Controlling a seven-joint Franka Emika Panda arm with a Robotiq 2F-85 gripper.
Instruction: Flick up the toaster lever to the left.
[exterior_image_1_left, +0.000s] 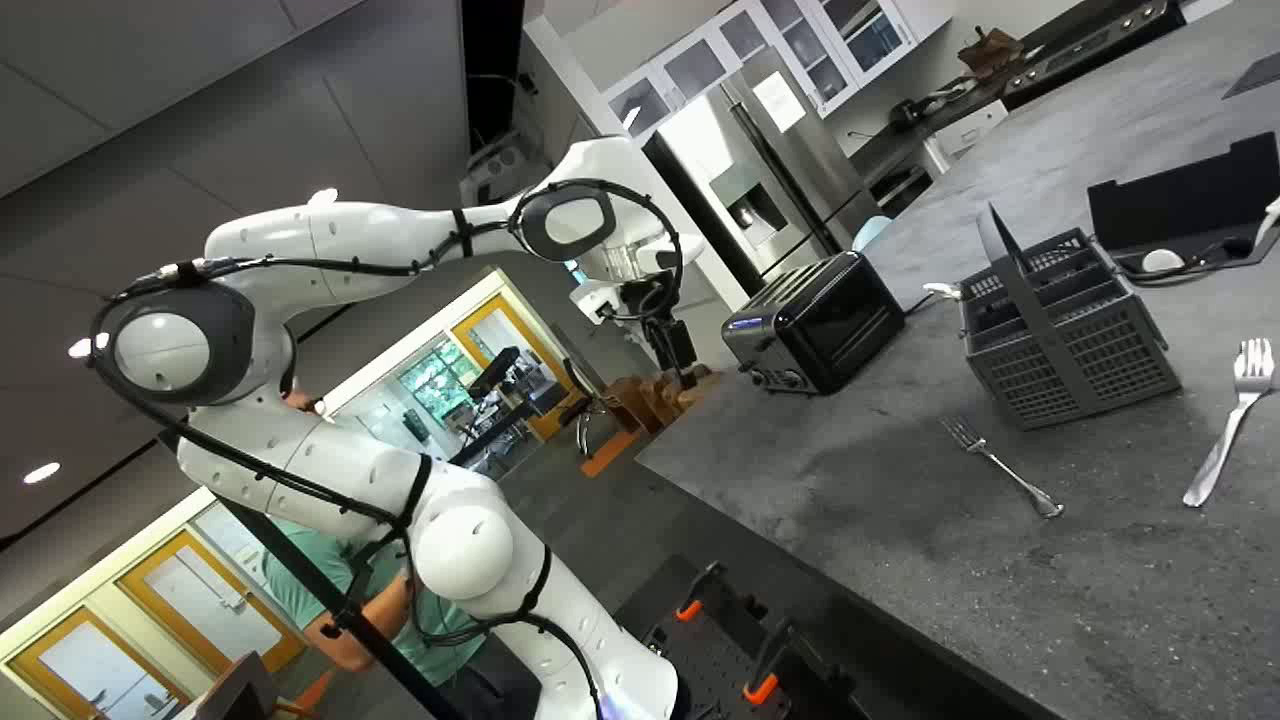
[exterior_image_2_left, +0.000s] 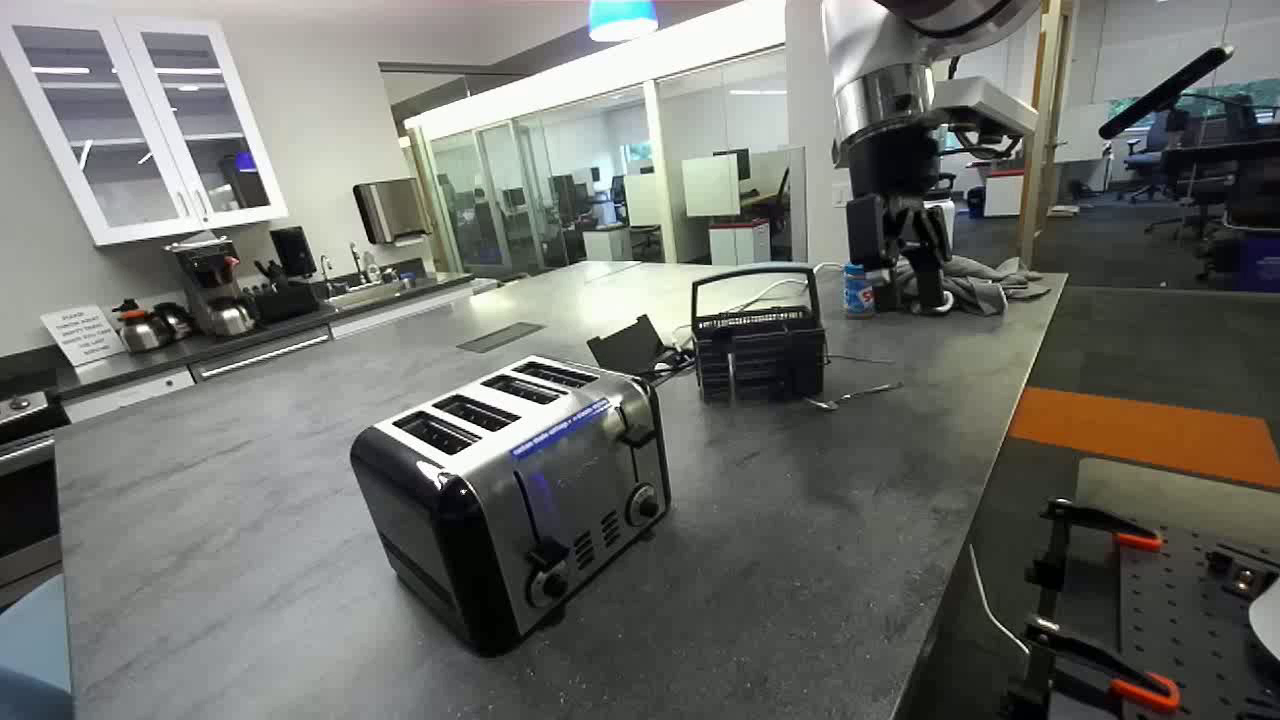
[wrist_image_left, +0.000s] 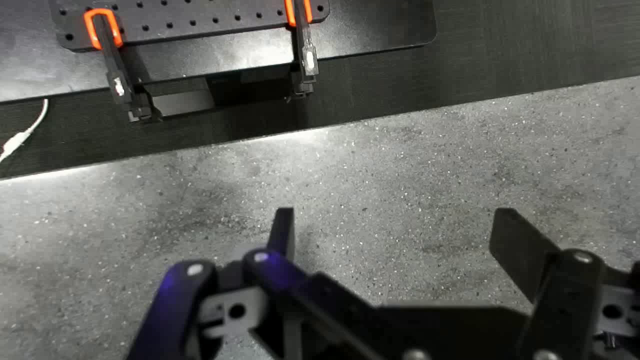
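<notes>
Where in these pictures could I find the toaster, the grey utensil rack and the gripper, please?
Toaster (exterior_image_2_left: 580, 488), in an exterior view: on its steel front panel.
Grey utensil rack (exterior_image_1_left: 1122, 354), in an exterior view: on its perforated side wall.
Gripper (wrist_image_left: 394, 220), in the wrist view: midway between its open fingertips.

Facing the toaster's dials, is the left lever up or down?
Down. In an exterior view, the left lever sits at the bottom of its slot, just above the left dial; the right lever stands higher.
</notes>
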